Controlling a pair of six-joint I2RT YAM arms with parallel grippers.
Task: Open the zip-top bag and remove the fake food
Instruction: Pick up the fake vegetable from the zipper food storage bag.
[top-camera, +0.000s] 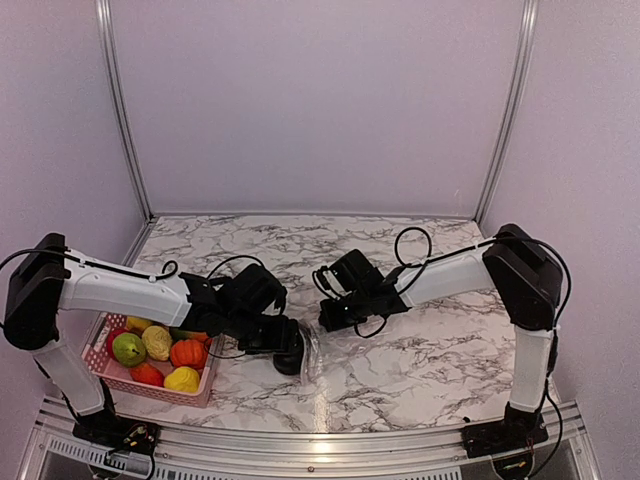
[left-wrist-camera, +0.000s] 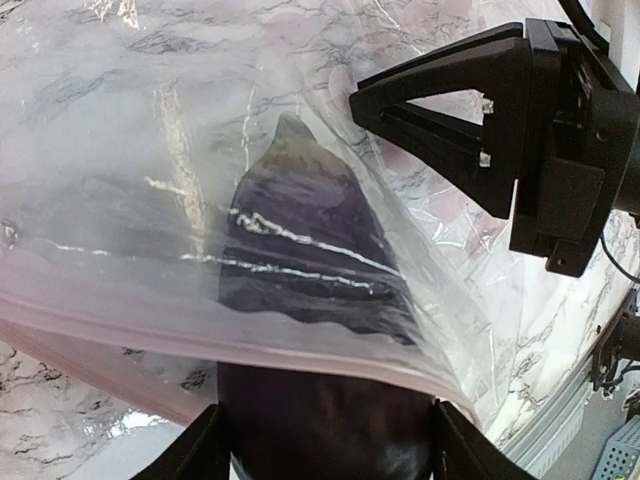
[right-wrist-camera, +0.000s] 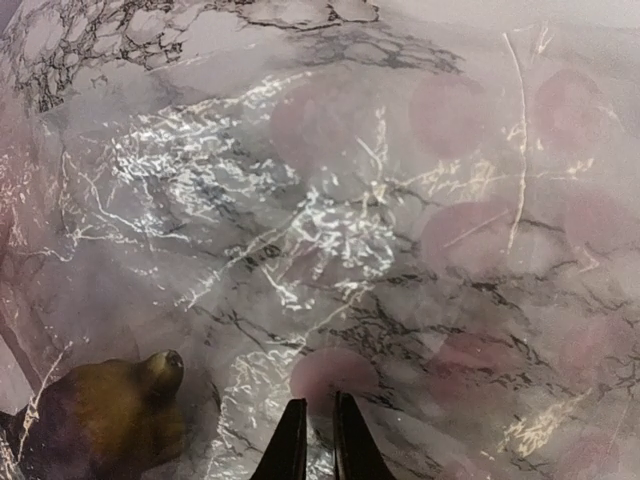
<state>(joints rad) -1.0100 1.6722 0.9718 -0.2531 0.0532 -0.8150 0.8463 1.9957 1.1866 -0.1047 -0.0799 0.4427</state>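
Note:
The zip-top bag (top-camera: 335, 347) lies crinkled on the marble table between both arms. A dark purple eggplant (left-wrist-camera: 300, 260) sticks halfway out of the bag's mouth, and the pink zip strip (left-wrist-camera: 200, 345) crosses over it. My left gripper (left-wrist-camera: 330, 455) is shut on the eggplant's wide end, one finger on each side. My right gripper (right-wrist-camera: 320, 410) pinches the clear film of the bag (right-wrist-camera: 330, 200), its fingers nearly together. In the left wrist view the right gripper (left-wrist-camera: 358, 100) holds the bag's upper layer beyond the eggplant. The eggplant's brown stem end (right-wrist-camera: 100, 420) shows through the plastic.
A pink mesh basket (top-camera: 108, 382) stands at the near left beside the left arm. It holds fake food: a green pear (top-camera: 128, 348), an orange pumpkin (top-camera: 187, 353), a yellow lemon (top-camera: 182, 379) and a red piece (top-camera: 146, 374). Metal rails edge the table.

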